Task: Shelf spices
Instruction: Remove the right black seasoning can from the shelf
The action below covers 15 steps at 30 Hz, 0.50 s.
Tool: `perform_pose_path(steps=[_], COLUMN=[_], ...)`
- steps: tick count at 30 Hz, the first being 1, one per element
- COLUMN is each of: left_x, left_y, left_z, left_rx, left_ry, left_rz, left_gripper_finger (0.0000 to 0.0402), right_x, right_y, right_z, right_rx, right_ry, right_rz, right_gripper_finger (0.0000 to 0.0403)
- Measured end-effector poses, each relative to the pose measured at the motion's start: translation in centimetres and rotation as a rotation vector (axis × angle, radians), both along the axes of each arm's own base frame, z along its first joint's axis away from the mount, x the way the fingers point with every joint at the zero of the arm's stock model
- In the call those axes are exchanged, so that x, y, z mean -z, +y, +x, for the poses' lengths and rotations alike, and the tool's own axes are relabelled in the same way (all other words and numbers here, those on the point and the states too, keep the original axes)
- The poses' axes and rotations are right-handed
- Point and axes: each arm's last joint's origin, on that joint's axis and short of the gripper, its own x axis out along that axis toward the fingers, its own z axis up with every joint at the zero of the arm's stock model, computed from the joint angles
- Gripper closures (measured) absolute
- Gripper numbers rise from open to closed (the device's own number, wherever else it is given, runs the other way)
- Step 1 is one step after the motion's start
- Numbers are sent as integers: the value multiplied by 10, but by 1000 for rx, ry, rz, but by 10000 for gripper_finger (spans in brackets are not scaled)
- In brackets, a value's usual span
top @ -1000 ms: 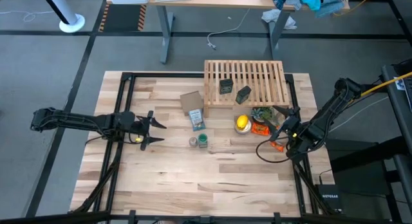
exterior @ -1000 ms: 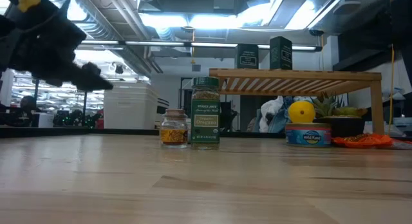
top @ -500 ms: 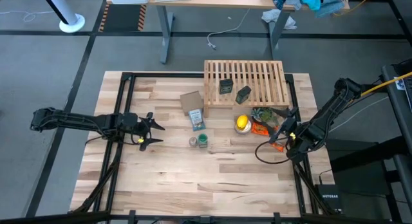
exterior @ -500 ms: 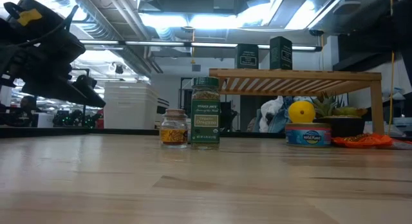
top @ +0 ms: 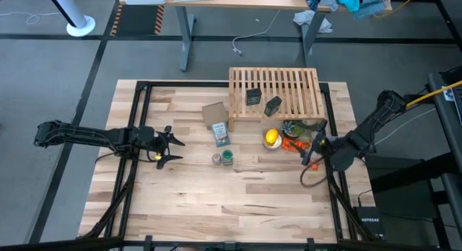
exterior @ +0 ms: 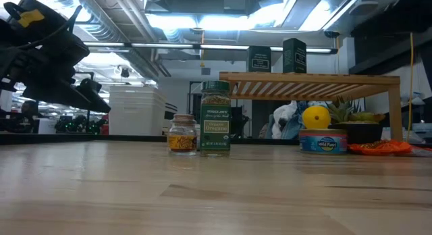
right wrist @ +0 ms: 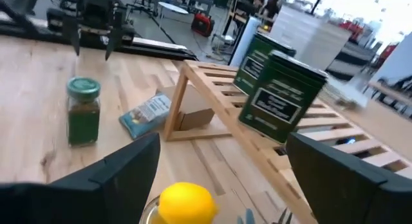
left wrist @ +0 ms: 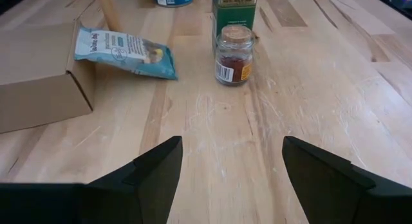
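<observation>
- Left gripper (top: 170, 143) spread wide, empty, hovering low over the counter (top: 238, 200), lined up on the two spices not yet shelved.
- Straight ahead of it: small clear glass jar (left wrist: 233, 55) with cork-ish lid, green bottle (left wrist: 235, 11) just behind, touching or nearly.
- Farther beyond: slatted pale-wood shelf (top: 275, 92), two dark boxy tins (top: 262, 101) already on top.
- Right gripper (top: 310, 151) also splayed, nothing held, moving near the lemon (top: 271, 138).
</observation>
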Motion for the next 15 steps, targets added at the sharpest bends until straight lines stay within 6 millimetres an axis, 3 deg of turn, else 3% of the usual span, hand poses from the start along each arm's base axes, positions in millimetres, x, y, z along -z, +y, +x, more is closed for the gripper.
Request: perform_pose_path(steps=[10,15], left_x=[0,0], left_y=[0,0], left_z=[0,0], left_rx=[0,0], left_ry=[1,1], left_rz=[0,0], left_gripper_finger=[141,141], right_x=[-25,-27], right_y=[-41,-61], right_z=[1,5], right_rx=[-104,-116], right_ry=[-36,-30], right_rz=[-27,-27], right_gripper_finger=[61,61])
